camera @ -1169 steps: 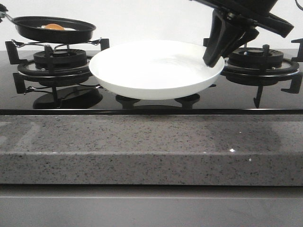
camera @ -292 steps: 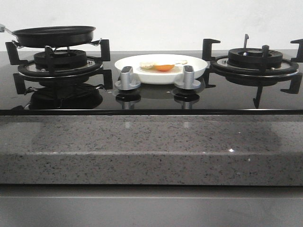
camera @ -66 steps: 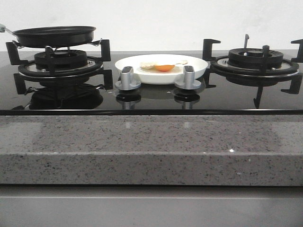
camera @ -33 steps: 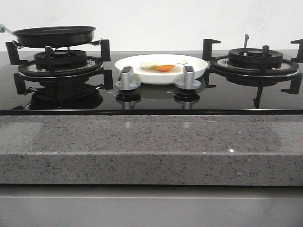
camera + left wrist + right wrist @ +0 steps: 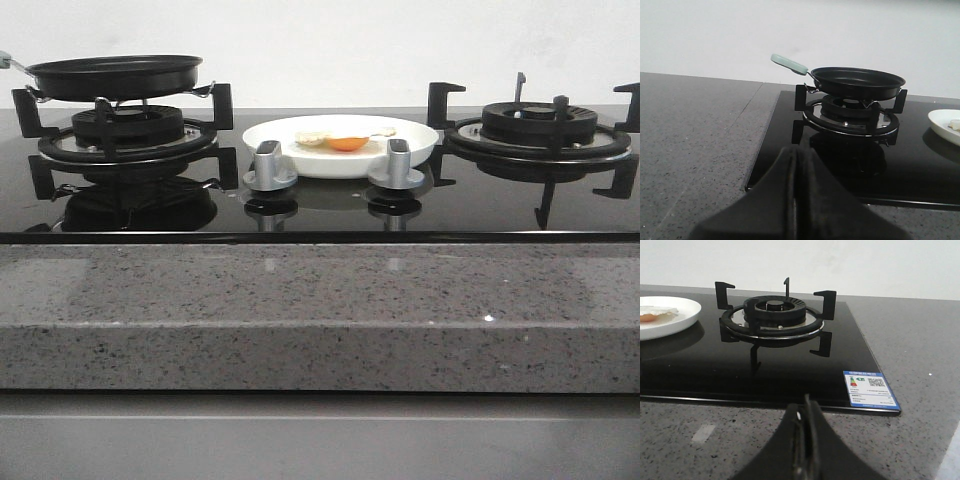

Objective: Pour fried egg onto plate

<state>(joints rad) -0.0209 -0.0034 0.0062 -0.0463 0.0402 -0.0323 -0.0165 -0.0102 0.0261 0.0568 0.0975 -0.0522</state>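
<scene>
**Egg on the plate, pan on its burner, both arms clear of the hob**

The fried egg [image 5: 345, 142] lies inside the plate [image 5: 420, 140], its orange yolk near the middle and the pale white spread around it. The plate sits on the black glass hob [image 5: 480, 200] between the two burners, just behind the two silver knobs [image 5: 270, 165]. The black frying pan [image 5: 115, 75] rests level and apparently empty on the left burner [image 5: 125, 135], beside the plate and apart from it, its pale green handle [image 5: 789, 63] pointing away from the plate.

The left tool [image 5: 796, 165] has its fingers pressed together on nothing, over the grey stone counter [image 5: 695, 130], well apart from the pan. The right tool [image 5: 807, 420] is likewise closed and empty, over the counter in front of the right burner [image 5: 772, 315].

Judged from this layout, the pour looks finished. The step in hand is simply parking: it is done well by keeping both arms low over the counter and away from the plate's rim and the pan handle, so that nothing gets nudged.
</scene>
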